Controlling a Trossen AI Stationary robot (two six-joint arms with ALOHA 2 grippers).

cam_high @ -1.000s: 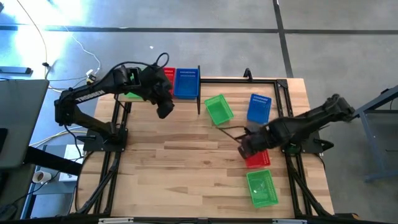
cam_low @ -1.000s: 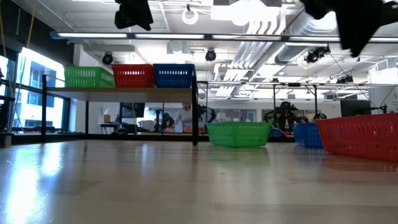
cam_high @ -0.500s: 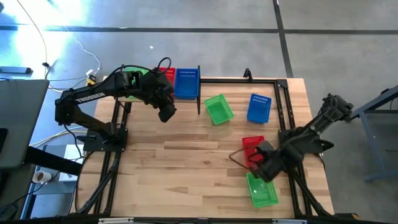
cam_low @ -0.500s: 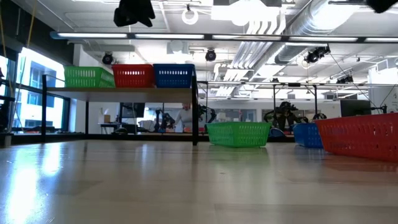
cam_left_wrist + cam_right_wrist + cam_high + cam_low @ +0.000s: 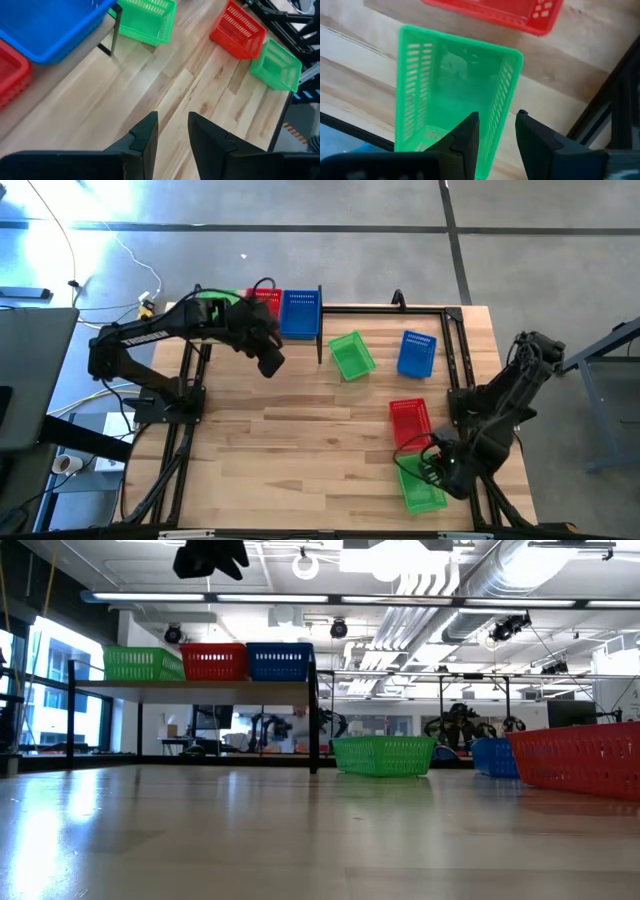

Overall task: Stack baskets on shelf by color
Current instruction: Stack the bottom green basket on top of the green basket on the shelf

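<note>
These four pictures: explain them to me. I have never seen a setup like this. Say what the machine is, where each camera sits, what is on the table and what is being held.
It is a robot with two dark arms, each ending in a two-finger gripper. One picture looks straight down on the table, one looks level across it, and one comes from each arm's wrist.

On the raised shelf sit a green basket, a red basket and a blue basket. Four more lie on the table: a second green basket, a second blue basket, a second red basket and a third green basket near the front edge.

The left gripper hangs over the table near the shelf. The right gripper hangs over that front green basket. Both are open and hold nothing.
</note>
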